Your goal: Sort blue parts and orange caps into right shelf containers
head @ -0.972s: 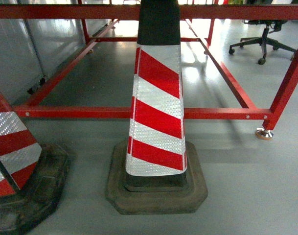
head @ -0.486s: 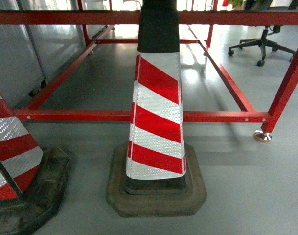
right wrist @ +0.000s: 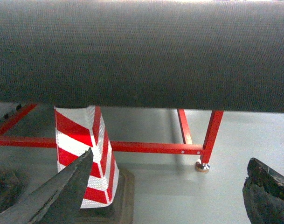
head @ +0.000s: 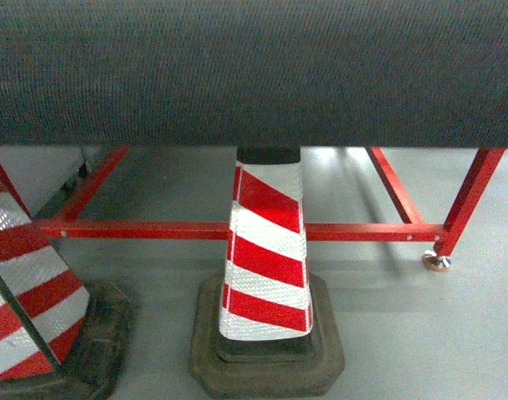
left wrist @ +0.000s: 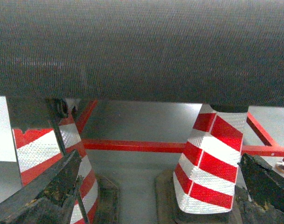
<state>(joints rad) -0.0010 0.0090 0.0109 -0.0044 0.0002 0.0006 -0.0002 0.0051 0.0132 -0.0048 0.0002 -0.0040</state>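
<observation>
- Orange caps, blue parts, blue crates: none show in any view, so where they are cannot be told.
- Left pincer: two dark worn fingers at the lower corners of the left wrist view, spread wide, nothing between them.
- Right pincer: fingers at the lower left and lower right of the right wrist view, well apart, nothing held.
- Dark textured band fills the top of all three views, very close to the cameras; what it is cannot be told.
- Middle cone: red and white reflective stripes, black top, upright on a dark chunky base, centre of the head view, near side of the frame.
- Second cone: same stripes, at the left edge, cut off, on its own dark base, apart from the middle cone.
- Red metal frame: low crossbar runs left to right just behind the cones, side rails go far, right leg slants down to a round foot.
- Floor: smooth grey, a bit shiny.
</observation>
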